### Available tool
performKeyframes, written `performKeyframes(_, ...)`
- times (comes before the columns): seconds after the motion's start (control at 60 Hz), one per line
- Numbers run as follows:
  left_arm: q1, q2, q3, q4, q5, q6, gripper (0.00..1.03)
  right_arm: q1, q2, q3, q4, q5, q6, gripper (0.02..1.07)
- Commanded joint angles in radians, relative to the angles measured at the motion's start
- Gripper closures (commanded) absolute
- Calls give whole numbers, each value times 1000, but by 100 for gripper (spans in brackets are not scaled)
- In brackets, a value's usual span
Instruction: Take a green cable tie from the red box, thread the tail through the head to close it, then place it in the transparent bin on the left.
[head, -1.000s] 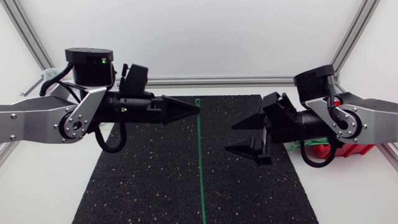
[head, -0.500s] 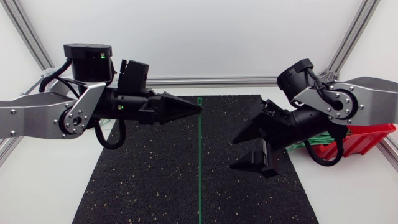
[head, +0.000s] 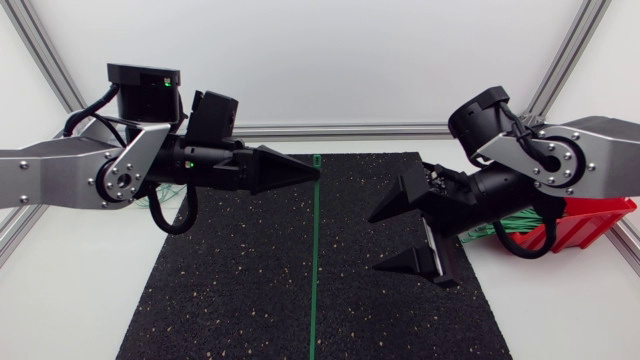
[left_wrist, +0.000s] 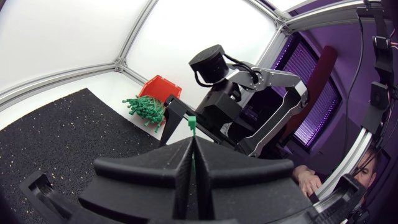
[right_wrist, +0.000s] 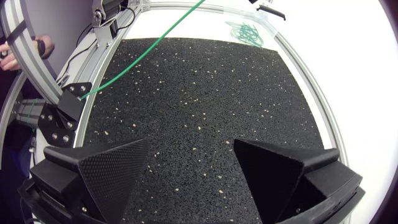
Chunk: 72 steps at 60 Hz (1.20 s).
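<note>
Head view, left pincer (head: 316, 172): closed on the slim green plastic cable tie (head: 314, 270), pinching it just short of its head.
Head view, right pincer (head: 376, 243): spread wide and empty, to the right of the tie and apart from it.
Head view, tie axis: runs far to near along the middle of the black speckled mat (head: 230, 290), with the head at the far end and the tail free toward the near edge.
Head view, red plastic box (head: 590, 222): at the right, behind the right arm, with more green ties beside it.
Left wrist view, head: the small square head stands just past the closed fingertips, facing the right arm.
Right wrist view, tail: a slanted green line well ahead of the open fingers, none of it between them.
Risk, tail: long and unsupported, so it may sway or bow if caught off-centre.
Risk, head: little of it shows beyond the fingers, so the tail could hit them and miss the slot.
Risk, grip: the thin strap may pivot when pushed.
</note>
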Motion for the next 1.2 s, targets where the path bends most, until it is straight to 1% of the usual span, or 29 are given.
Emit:
performKeyframes(0.0, 15, 21, 29, -11, 16, 18, 100, 43, -53, 9, 11, 44, -72, 9)
performKeyframes(0.067, 15, 25, 35, -23, 19, 18, 100, 71, -63, 18, 28, 69, -69, 10)
performKeyframes(0.117, 12, 28, 37, -33, 19, 18, 100, 91, -63, 46, -16, 73, -69, 10)
performKeyframes(0.15, 10, 30, 37, -34, 19, 18, 100, 101, -62, 57, -45, 101, -80, 10)
performKeyframes(0.2, 8, 30, 37, -42, 19, 18, 100, 129, -65, 60, -50, 156, -92, 10)
performKeyframes(0.25, 8, 28, 38, -48, 19, 18, 100, 155, -68, 64, -70, 187, -95, 10)
performKeyframes(0.417, 13, 36, 47, -62, 19, 16, 100, 223, -108, 54, -71, 233, -105, 10)
performKeyframes(0.483, 13, 38, 47, -62, 19, 16, 100, 247, -99, 84, -156, 271, -95, 8)
performKeyframes(0.533, 13, 42, 46, -62, 19, 16, 100, 266, -106, 90, -174, 320, -97, 7)
performKeyframes(0.583, 15, 42, 46, -62, 19, 16, 100, 278, -106, 106, -246, 335, -111, 7)
performKeyframes(0.6, 16, 42, 46, -62, 19, 16, 100, 287, -106, 110, -262, 358, -108, 7)
performKeyframes(0.667, 18, 42, 49, -62, 19, 16, 100, 307, -106, 106, -252, 375, -89, 7)
performKeyframes(0.767, 19, 42, 50, -62, 17, 15, 100, 310, -112, 67, -151, 385, -77, 7)
performKeyframes(0.817, 19, 42, 52, -62, 16, 15, 100, 307, -134, 24, -77, 412, -99, 7)
performKeyframes(0.917, 21, 42, 52, -62, 16, 15, 100, 310, -241, -121, 160, 424, -95, 7)
performKeyframes(0.95, 21, 44, 52, -62, 16, 15, 100, 310, -287, -184, 277, 420, -95, 7)
performKeyframes(0.983, 21, 47, 53, -63, 16, 15, 100, 313, -323, -232, 355, 429, -97, 7)
performKeyframes(1.067, 22, 56, 57, -63, 16, 12, 100, 342, -358, -290, 432, 472, -143, 7)
performKeyframes(1.133, 22, 67, 66, -68, 17, 2, 100, 362, -361, -336, 502, 526, -227, 7)
performKeyframes(1.183, 24, 71, 73, -77, 19, -1, 100, 370, -359, -381, 581, 552, -289, 7)
